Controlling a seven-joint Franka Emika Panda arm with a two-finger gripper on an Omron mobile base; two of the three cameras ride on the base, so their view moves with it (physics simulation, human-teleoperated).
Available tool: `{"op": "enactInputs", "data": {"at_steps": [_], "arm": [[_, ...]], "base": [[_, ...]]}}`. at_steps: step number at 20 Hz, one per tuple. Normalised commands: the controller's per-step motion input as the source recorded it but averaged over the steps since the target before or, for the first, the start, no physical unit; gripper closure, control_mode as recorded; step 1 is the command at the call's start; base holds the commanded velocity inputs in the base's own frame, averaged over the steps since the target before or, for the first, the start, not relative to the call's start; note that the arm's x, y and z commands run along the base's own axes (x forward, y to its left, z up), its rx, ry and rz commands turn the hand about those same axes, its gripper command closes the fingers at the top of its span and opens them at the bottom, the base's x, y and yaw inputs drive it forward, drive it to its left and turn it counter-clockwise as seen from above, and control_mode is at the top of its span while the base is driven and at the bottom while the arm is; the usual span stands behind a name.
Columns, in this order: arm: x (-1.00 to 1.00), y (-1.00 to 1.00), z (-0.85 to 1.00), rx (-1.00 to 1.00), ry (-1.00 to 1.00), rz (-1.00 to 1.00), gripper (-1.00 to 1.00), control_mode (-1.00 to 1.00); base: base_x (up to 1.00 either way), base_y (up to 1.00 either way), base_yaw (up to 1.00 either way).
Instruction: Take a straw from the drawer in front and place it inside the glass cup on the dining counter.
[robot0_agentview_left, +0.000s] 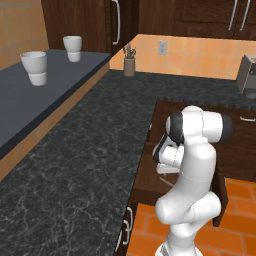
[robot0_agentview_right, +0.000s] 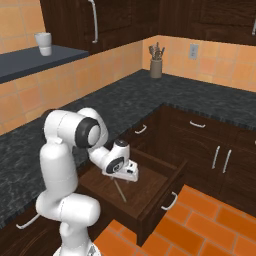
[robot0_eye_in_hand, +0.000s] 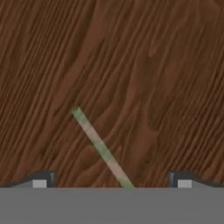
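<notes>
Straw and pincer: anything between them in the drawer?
Nothing: hand view shows the straw lying on bare drawer floor, running down between the open pincer fingertips.

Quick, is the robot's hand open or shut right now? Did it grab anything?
Gripper: open, fingers spread wide either side of the thin pale straw lying on the dark brown wooden drawer floor; holding nothing yet.

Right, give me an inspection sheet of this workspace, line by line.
Surface: black speckled counter, bare where visible.
Job's things: drawer pulled open; straw lying flat on its wooden floor.
Clutter: utensil holder in the counter corner; two white cups on the grey shelf.
Gripper: gripper open, low over the straw, fingertips on either side of it, holding nothing.
Cables: nothing seen.
Surroundings: dark cabinets, orange tiled wall and floor, wall outlet.
</notes>
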Motion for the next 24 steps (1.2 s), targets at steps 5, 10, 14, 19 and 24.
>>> {"op": "enactInputs", "data": {"at_steps": [5,10,14,19,24], "arm": [[0.13,0.02,-0.52,-0.02,0.00,0.01,-1.00,-1.00],[0.15,0.00,-0.44,0.00,0.00,0.01,-1.00,-1.00],[0.11,0.00,-0.36,0.00,-0.01,0.01,-1.00,-1.00],[0.06,0.00,-0.42,0.00,-0.01,0.02,-1.00,-1.00],[0.00,-0.06,-0.24,0.00,-0.06,0.01,1.00,-1.00]], "base": [[0.00,0.00,0.00],[0.00,0.00,0.00],[0.00,0.00,0.00],[0.00,0.00,0.00],[0.00,0.00,0.00]]}}
